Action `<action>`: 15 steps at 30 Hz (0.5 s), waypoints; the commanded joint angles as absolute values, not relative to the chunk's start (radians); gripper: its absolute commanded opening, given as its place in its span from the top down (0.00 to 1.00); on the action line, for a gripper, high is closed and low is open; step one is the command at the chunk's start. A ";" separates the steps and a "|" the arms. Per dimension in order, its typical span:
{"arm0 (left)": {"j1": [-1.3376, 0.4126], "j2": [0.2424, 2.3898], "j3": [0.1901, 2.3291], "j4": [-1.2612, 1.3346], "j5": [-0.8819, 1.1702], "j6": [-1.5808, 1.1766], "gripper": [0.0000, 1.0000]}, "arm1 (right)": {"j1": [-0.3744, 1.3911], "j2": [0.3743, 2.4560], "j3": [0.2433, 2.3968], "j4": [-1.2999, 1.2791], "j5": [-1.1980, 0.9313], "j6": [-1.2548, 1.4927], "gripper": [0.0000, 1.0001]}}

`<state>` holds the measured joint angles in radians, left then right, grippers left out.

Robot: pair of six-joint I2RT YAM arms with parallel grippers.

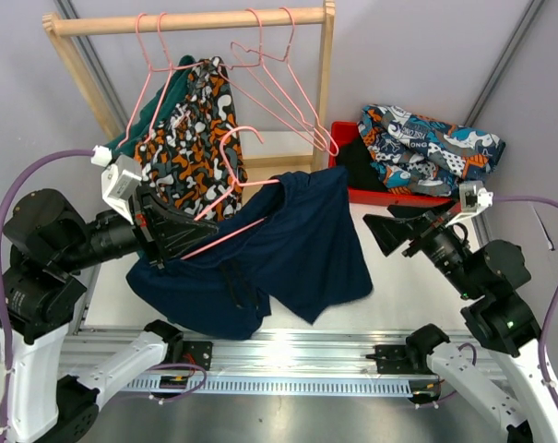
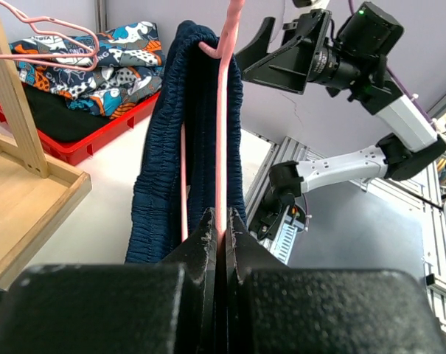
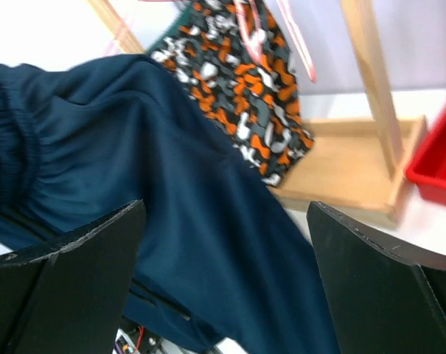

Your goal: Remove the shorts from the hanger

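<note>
Left gripper (image 2: 221, 225): squeezed shut on the sloping shoulder of the pink hanger (image 2: 221, 133), held away from the rack.
Right gripper (image 3: 224, 206): wide open, holding nothing, pointed at the blue cloth close in front of it.
Navy shorts (image 1: 297, 240): draped over the pink hanger between the two arms, not yet off it.
Red bin (image 1: 389, 197): on the right, past the right arm.
Patterned shorts (image 1: 426, 148): lying in the red bin, off any hanger.
Black shorts (image 1: 357, 166): in the red bin too, partly under the patterned pair.
Rack (image 1: 186, 20): at the back, wooden bar on top.
Camo shorts (image 1: 191, 138): hanging on the rack, not yet taken off.
Teal shorts (image 1: 145, 120): hanging behind the camo pair, mostly hidden.
Empty hangers (image 1: 279, 83): bare and pink, on the right part of the bar.
Done so far: two pairs, most likely.
Left to do: three pairs, with navy in hand now, ready for a pull by the open gripper.
</note>
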<state>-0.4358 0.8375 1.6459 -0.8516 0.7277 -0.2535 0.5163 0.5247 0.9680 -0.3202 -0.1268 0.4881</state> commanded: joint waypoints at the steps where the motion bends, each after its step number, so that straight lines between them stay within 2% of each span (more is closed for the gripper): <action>1: -0.440 0.819 1.661 -0.749 0.742 -0.268 1.00 | 0.523 0.590 0.925 -0.177 -0.208 0.504 0.00; 6: -0.440 0.819 1.661 -0.741 0.759 -0.275 1.00 | 0.525 0.693 0.871 -0.014 -0.267 0.548 0.00; 15: -0.440 0.824 1.652 -0.736 0.792 -0.284 1.00 | 0.549 0.902 0.894 0.196 -0.238 0.558 0.01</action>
